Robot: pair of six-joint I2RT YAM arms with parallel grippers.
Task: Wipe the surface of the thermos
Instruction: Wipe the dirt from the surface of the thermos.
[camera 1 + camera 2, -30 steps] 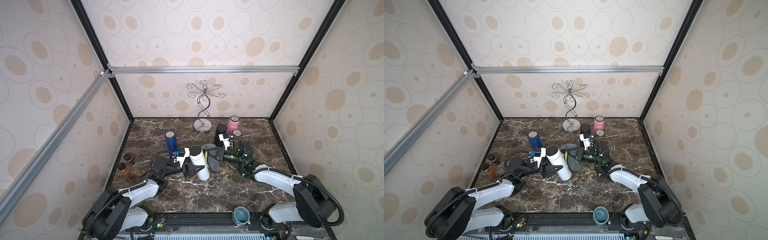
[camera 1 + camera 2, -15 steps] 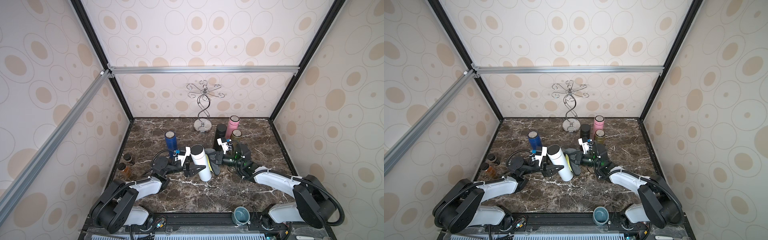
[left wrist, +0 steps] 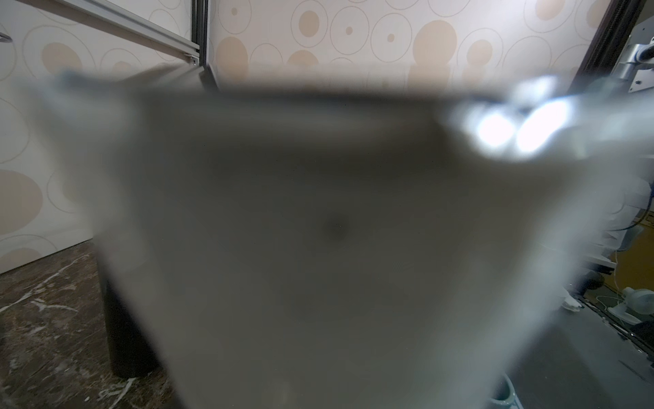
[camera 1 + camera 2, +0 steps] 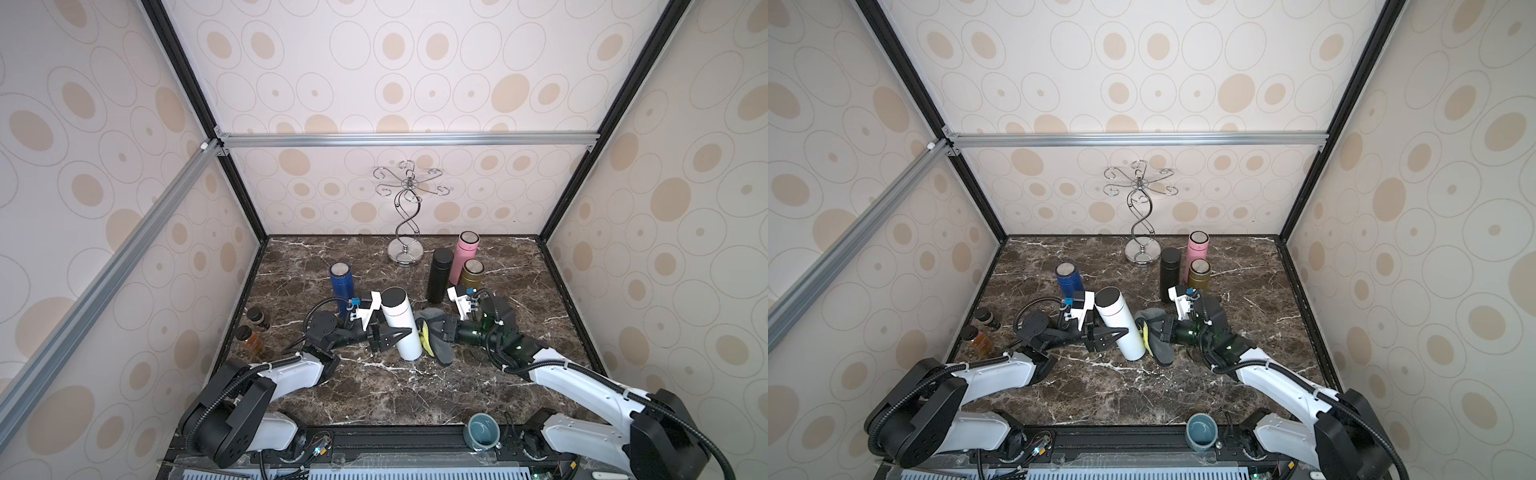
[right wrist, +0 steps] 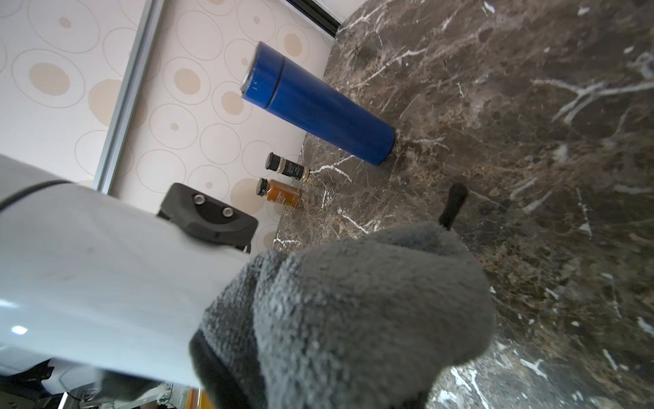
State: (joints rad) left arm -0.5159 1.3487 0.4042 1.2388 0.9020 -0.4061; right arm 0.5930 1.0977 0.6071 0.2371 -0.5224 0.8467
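One thermos [image 4: 397,307] is clamped by the left tool [image 4: 395,334], a cloth [image 4: 440,353] gripped against it by the right tool [image 4: 446,330]. Wiping is judged unfinished.

A dark brown marble tabletop [image 4: 374,395] with white veins sits inside a booth of cream wallpaper [image 4: 395,83] printed with tan ovals. An aluminium bar [image 4: 407,139] braces the booth. At the back stands a chrome spiral cup tree [image 4: 406,252]. To its right three upright thermoses cluster: a black thermos [image 4: 439,276], a pink thermos [image 4: 466,255] and a gold thermos [image 4: 472,274] just in front of the pink one. A blue thermos [image 4: 340,286] stands upright alone toward the left. Near the left wall two small dark-capped bottles stand close together, a dark bottle [image 4: 257,318] and an amber bottle [image 4: 249,338]. A teal cup [image 4: 483,431] sits at the front edge.
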